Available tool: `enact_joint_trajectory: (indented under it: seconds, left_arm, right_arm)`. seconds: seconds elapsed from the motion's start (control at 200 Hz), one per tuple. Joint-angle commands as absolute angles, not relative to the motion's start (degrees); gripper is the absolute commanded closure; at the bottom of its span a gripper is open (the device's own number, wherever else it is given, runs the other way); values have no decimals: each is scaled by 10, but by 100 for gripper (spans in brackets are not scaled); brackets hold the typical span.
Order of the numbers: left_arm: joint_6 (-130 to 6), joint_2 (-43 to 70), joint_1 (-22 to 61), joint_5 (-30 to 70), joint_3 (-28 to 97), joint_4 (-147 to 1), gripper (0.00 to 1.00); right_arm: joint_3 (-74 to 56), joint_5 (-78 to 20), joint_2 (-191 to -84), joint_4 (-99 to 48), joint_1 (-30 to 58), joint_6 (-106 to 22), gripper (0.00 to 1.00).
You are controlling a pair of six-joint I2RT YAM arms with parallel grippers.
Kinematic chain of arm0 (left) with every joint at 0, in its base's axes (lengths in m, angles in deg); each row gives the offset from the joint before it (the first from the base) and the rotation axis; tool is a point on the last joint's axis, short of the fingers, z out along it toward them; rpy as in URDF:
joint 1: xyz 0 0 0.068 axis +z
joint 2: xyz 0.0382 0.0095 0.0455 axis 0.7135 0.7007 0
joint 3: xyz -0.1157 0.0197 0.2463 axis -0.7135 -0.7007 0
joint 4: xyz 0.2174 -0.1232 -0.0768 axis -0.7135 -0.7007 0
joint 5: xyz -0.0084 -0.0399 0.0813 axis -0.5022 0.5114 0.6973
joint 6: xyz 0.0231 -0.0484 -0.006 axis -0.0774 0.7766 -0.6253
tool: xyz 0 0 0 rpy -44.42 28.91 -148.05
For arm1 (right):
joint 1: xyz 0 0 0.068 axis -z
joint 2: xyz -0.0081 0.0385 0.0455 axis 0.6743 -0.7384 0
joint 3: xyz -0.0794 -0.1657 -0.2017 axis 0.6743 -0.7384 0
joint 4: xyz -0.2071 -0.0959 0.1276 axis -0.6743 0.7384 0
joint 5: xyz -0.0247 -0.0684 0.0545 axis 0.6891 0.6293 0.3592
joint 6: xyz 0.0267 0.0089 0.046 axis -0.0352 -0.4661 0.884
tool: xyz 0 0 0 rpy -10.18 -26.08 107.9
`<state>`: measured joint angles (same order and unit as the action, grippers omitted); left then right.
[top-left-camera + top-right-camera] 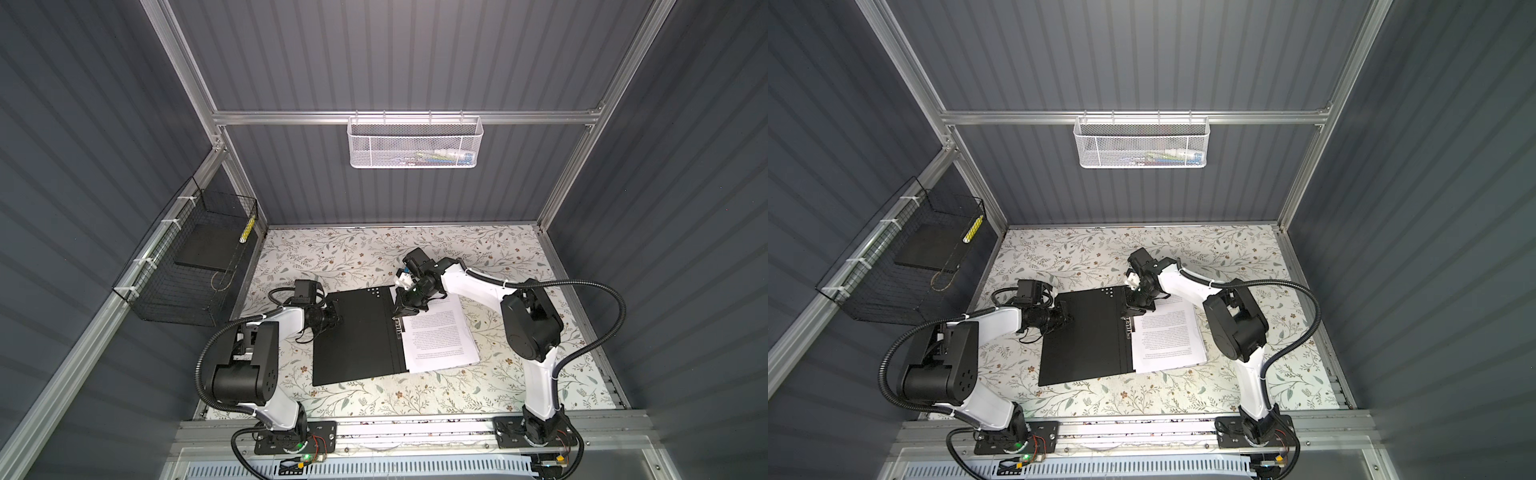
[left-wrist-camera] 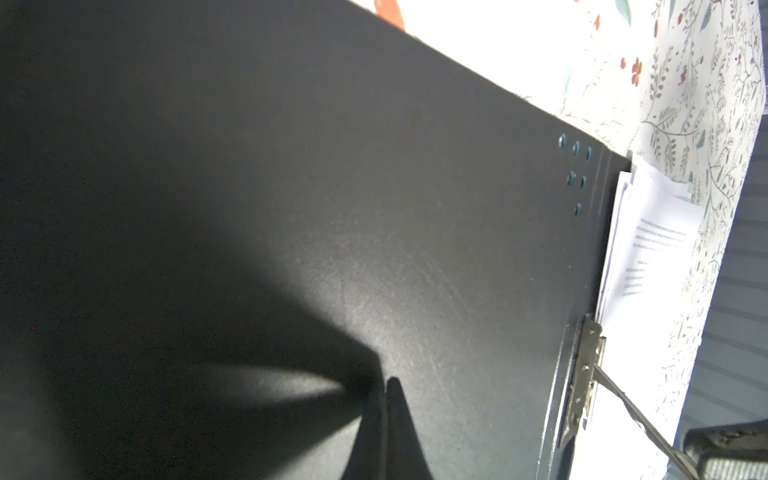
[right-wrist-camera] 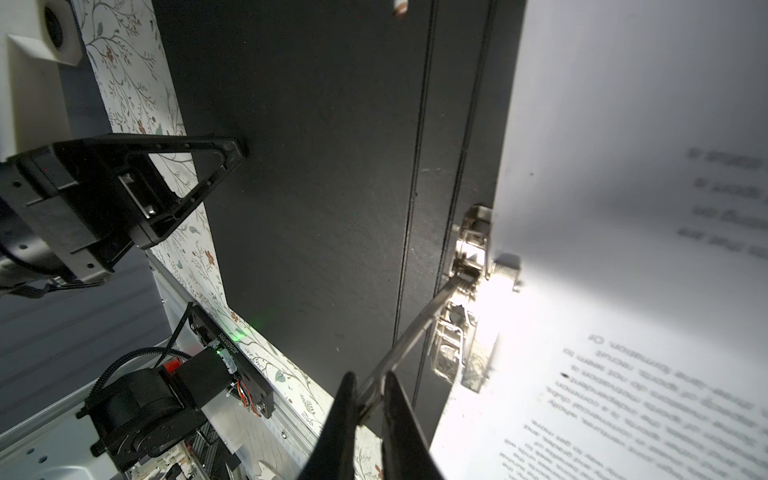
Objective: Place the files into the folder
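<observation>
The folder (image 1: 357, 332) (image 1: 1084, 332) lies open on the table, black inside up. The files (image 1: 440, 336) (image 1: 1167, 336), white printed sheets, lie on its right half, slightly askew. My left gripper (image 1: 336, 319) (image 2: 388, 384) is shut, its tips touching the left flap (image 2: 374, 208) near the flap's left edge. My right gripper (image 1: 398, 318) (image 3: 370, 380) is closing on the lever (image 3: 415, 328) of the metal clip (image 3: 465, 282) by the spine; the lever is raised off the files (image 3: 623, 291). The clip (image 2: 586, 374) also shows in the left wrist view.
A black wire basket (image 1: 183, 266) on the left wall holds a plain black slab (image 1: 203, 249). A white mesh basket (image 1: 413, 143) hangs on the back wall. The floral tabletop (image 1: 498, 257) surrounds the folder, and both arm bases stand at the front rail.
</observation>
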<state>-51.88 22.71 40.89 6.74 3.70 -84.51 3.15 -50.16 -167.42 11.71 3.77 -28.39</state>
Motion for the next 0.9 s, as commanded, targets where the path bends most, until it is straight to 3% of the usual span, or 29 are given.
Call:
enact_joint_trajectory:
  seconds: [0.0,0.896]
  left_arm:
    - [-531,252,409,97,16,-869,100]
    - [-538,295,410,118,24,-858,100]
  right_arm:
    - [33,-496,-1686,134,33,-291,85]
    - [53,-446,-1699,193,19,-331,96]
